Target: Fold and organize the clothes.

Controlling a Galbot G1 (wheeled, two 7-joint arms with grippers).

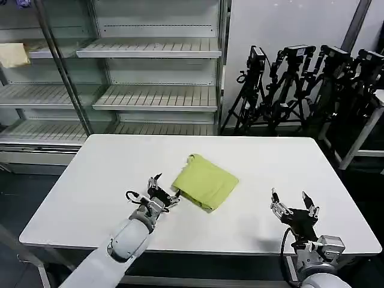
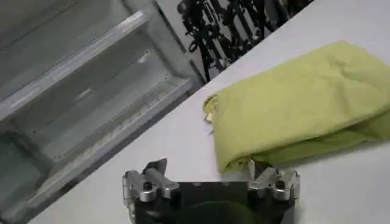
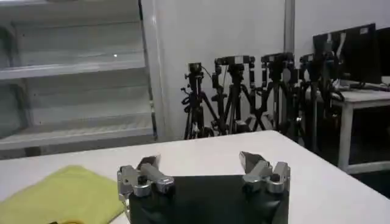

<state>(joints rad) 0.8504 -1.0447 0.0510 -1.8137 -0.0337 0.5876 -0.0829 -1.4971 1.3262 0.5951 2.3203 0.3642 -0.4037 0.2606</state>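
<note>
- White table (image 1: 90,180), empty shelving behind.
- Clothes (image 1: 205,182): folded lime bundle, table centre.
- Left gripper (image 1: 163,193): fingers spread, empty, just beside bundle's edge; best slid low beneath the fold.
- Right gripper (image 1: 294,204): spread, empty, near the front edge.

A lab or test studio is suggested: a white table (image 1: 90,180) is set before empty display shelving (image 1: 156,96), and camera tripods (image 1: 294,90) are clustered against a plain wall.
</note>
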